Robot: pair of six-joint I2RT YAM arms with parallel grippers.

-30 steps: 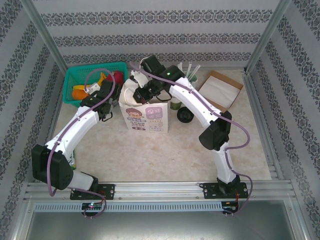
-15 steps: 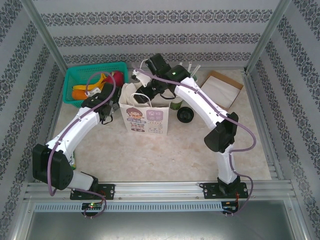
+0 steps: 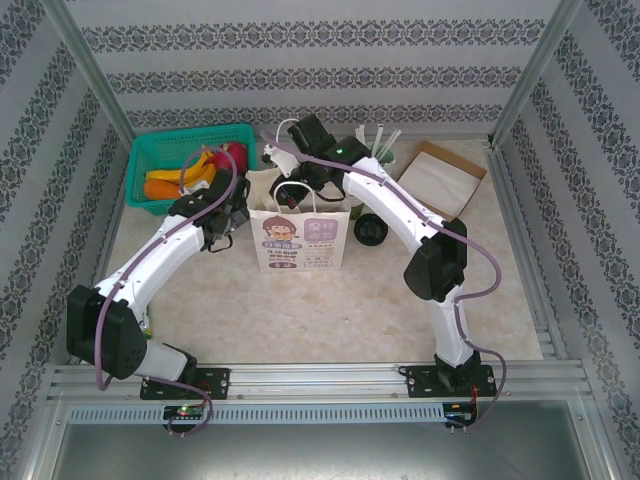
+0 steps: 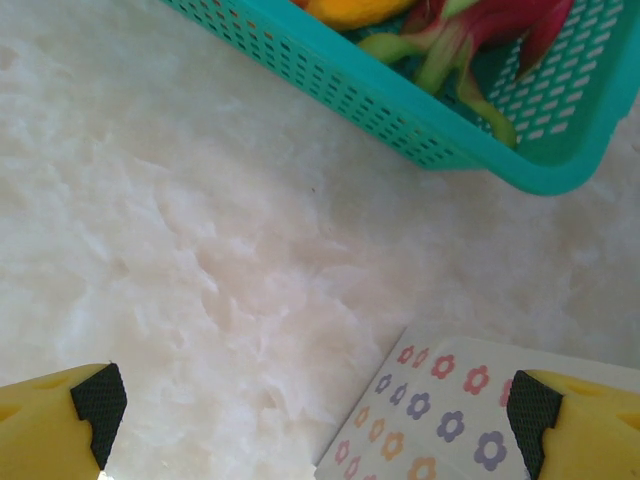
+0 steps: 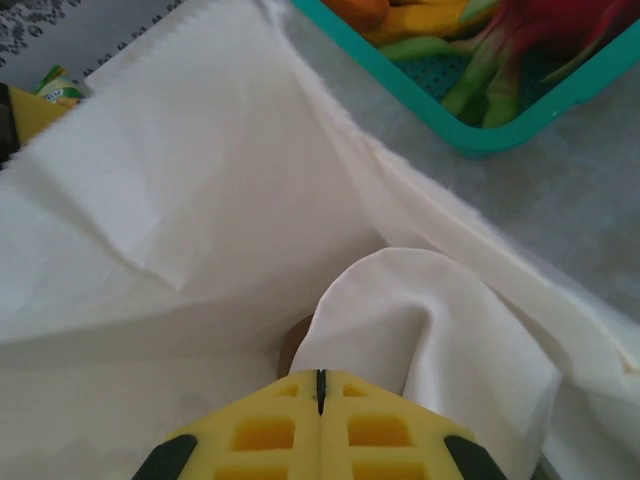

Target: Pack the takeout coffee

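A flat black disc lies on the counter [image 3: 300, 310] just right of the bag [image 3: 300, 238], outside it. It's beside the R forearm, and neither hand holds it. The bag stands upright mid-counter, cartoon print facing the arm bases, mouth open at the top. Your right hand [image 5: 320, 385] is over the bag's mouth near its back-left rim. In the R wrist view the yellow pads [image 5: 375, 400] are pressed flat together w/ just a thin seam btwn them, so it's closed. A curled fold of the bag's white paper comes right up to the tips; can't tell whether any paper is pinched in that seam. Beyond the fold you see the bag's white inner wall, and past it a corner of the basket [image 3: 190, 165]. Your left hand [image 4: 312, 402] is spread wide open w/ nothing in it, well above bare counter just left of the bag. In the L wrist view its fingertips [image 4: 60, 420] sit at the far bottom corners, and the bag's flower-print side lies next to the R one; can't tell if they touch. The teal basket of fruit [image 3: 165, 185] sits back-left on the counter, near the left hand. A brown tray [image 3: 462, 163] w/ a white sheet [image 3: 435, 180] lies back-right, apart from the disc.
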